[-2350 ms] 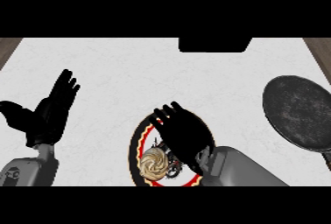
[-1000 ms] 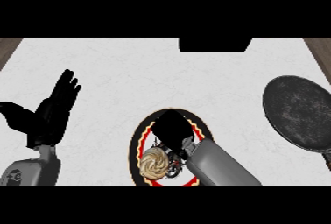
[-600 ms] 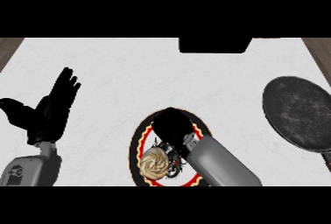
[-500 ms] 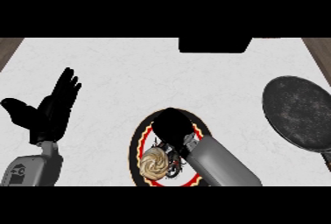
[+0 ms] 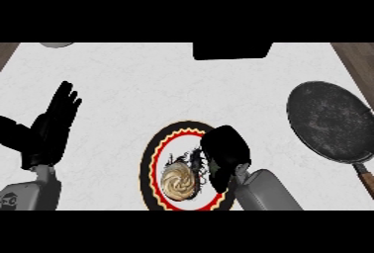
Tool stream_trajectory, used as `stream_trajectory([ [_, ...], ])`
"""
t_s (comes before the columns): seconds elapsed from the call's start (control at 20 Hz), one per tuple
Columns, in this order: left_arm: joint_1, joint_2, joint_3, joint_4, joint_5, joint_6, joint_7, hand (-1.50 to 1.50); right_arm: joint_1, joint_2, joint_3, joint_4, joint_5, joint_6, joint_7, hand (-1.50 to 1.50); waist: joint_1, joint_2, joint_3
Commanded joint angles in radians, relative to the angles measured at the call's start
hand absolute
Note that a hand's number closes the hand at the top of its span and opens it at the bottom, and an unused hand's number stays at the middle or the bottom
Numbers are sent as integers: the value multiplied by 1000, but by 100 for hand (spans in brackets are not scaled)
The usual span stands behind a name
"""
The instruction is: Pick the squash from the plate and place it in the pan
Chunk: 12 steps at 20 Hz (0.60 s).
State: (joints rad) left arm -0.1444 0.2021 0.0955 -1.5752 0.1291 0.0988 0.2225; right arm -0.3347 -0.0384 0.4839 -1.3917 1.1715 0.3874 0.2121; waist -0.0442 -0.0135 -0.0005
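A pale, ridged squash (image 5: pixel 179 182) lies on a round plate (image 5: pixel 155 159) with a red and black rim, low in the middle of the head view. My right hand (image 5: pixel 225 153) hangs over the plate's right half, fingers curled downward beside the squash, touching or nearly touching its right side. I cannot see fingers wrapped round it. The dark pan (image 5: pixel 330 128) sits at the right, its handle running toward the lower right. My left hand (image 5: pixel 45 129) rests open at the left, fingers up.
A black object (image 5: pixel 231 50) stands at the counter's far edge, middle. A grey round thing (image 5: pixel 55 44) peeks in at the far left. Brown edges show at both far corners of the white counter (image 5: pixel 146 89).
My right hand has come down over the plate and curled its fingers toward the squash. The squash, plate and pan have not moved; the left hand barely shifted.
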Motion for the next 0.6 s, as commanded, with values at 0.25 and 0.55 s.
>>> stream_trajectory([
  [0.25,29,-6,-2,-38,12,-5,18,0,106,-80,-24,-587,136,55,274,150,2,-6,-1],
  [0.55,-10,-5,-11,-25,-6,-4,28,0,112,-81,-12,-941,175,266,383,150,27,7,0],
])
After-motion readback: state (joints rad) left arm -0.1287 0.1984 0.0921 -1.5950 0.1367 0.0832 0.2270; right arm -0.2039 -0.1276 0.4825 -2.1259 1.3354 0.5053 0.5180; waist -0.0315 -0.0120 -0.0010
